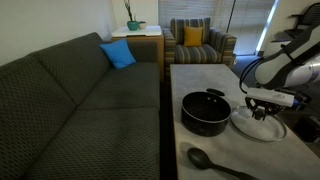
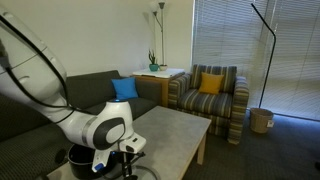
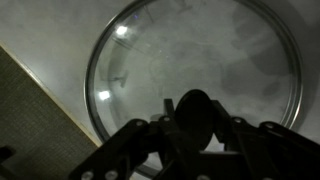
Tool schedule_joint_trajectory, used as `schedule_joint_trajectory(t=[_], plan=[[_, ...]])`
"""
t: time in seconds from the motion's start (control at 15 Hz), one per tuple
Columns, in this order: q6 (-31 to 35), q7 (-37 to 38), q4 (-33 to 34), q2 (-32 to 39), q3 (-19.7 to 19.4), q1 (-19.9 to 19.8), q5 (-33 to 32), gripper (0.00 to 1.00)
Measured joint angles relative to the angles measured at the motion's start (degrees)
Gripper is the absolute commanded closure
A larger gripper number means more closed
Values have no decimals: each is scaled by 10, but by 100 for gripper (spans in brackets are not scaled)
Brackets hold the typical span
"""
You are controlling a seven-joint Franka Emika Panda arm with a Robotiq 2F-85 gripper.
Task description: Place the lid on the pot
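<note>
Reading the worktop [image 1: 200, 75] from the left in an exterior view, I am seeing the pot [image 1: 205, 112] sitting open near the middle, with a spoon [image 1: 215, 162] lying nearer the camera. Just to the pot's right the lid [image 1: 258, 127] is lying flat on the worktop, knob [image 3: 195, 110] up. It is beside the pot and not on it, so the task is waiting on a lift. I am holding the hand [image 1: 262, 110] straight down over the lid's centre, because the knob is the only part of that flat glass worth gripping. In the wrist view the fingers [image 3: 160, 128] are sitting close on either side of the knob; whether they are pinching it I cannot tell, the picture being so dark. I am judging that the next move is calling for a firm grip and a level carry leftward onto the pot.
</note>
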Motion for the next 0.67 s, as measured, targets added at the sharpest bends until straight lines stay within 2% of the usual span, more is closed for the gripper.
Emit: schedule_joint_trajectory(t=[0.27, 0.67], plan=[[-2, 40, 5, 0, -30, 32, -28, 86], [-4, 82, 12, 0, -62, 50, -50, 86]])
